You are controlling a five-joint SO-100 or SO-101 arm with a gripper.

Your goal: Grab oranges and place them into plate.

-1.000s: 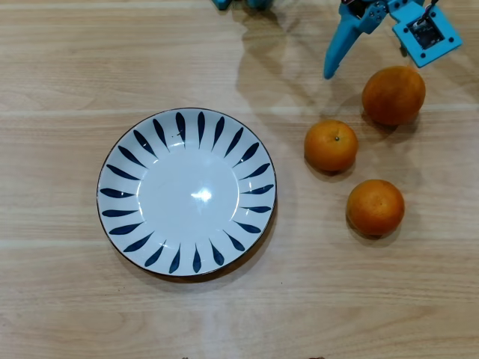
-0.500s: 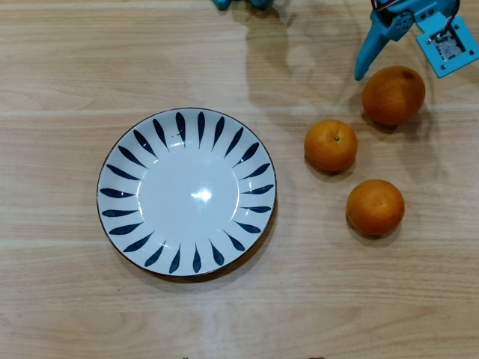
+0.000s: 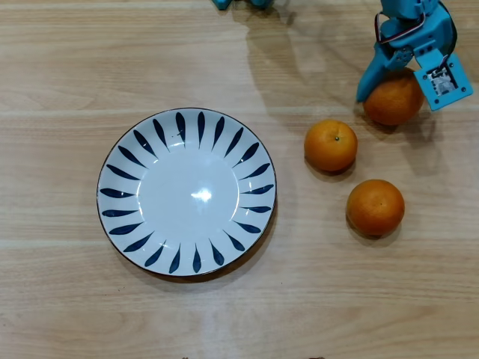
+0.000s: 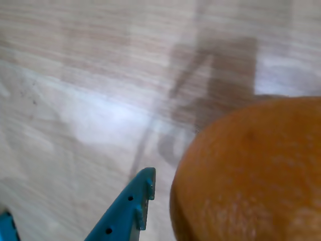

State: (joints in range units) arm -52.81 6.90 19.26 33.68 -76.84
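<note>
The white plate [image 3: 120,161] with dark blue leaf strokes lies empty at centre left in the overhead view. Three oranges sit on the table to its right: one [image 3: 330,145] nearest the plate, one [image 3: 375,207] lower right, and one [image 3: 391,103] at the top right. My blue gripper [image 3: 397,93] straddles that top orange, jaws open on either side of it. In the wrist view this orange [image 4: 251,175] fills the lower right. One blue finger [image 4: 140,201] stands just left of it with a thin gap between them. The other finger is hidden.
Light wooden table [image 3: 239,314] all around. The arm's blue body [image 3: 412,30] comes in from the top right edge. Another blue part [image 3: 239,3] shows at the top edge. A stretch of bare table separates the plate from the oranges.
</note>
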